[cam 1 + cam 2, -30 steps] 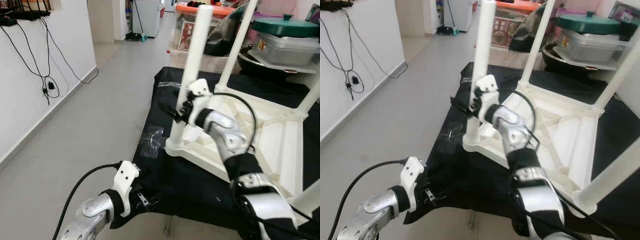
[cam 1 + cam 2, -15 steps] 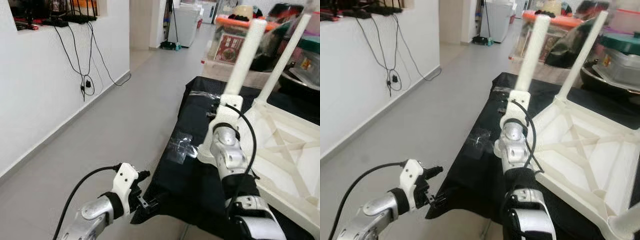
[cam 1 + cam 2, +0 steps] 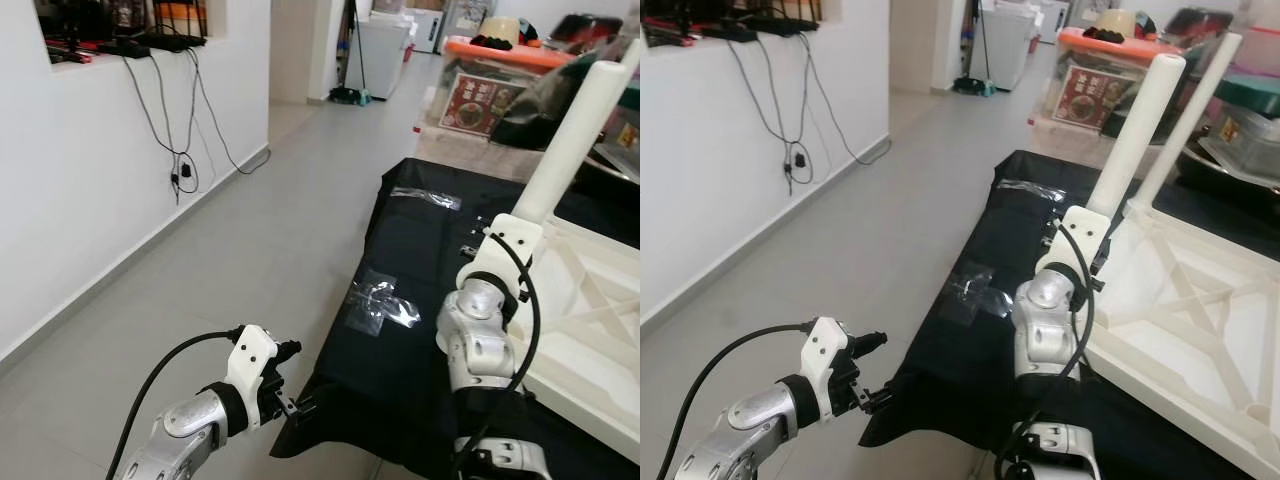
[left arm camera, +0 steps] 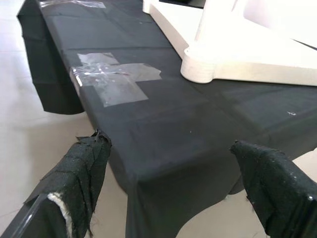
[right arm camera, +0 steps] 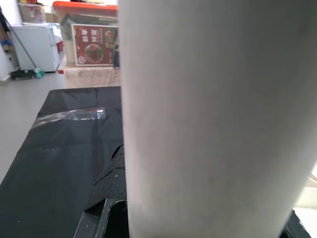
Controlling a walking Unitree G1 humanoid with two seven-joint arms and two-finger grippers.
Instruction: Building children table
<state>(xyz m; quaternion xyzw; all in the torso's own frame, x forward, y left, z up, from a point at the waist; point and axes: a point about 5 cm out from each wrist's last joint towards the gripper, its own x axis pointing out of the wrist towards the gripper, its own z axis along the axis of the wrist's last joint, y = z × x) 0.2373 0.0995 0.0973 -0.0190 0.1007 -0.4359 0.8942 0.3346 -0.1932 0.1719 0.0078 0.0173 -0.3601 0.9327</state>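
Observation:
A white children's table lies upside down on a black cloth, its legs pointing up. My right gripper is shut around the lower part of the near corner leg, just above the tabletop. That leg looks huge in the right wrist view, with a black finger pad pressed against its side. My left gripper hangs open and holds nothing, low at the cloth's near corner, off the edge. The table's corner lies beyond its fingers.
Clear tape patches stick to the cloth. Grey floor stretches to the left, up to a white wall with hanging cables. An orange-lidded storage box and other bins stand behind the table.
The camera has swung left, so the table sits further right in the picture. My right gripper stays clamped on the leg. The left gripper remains by the cloth's corner.

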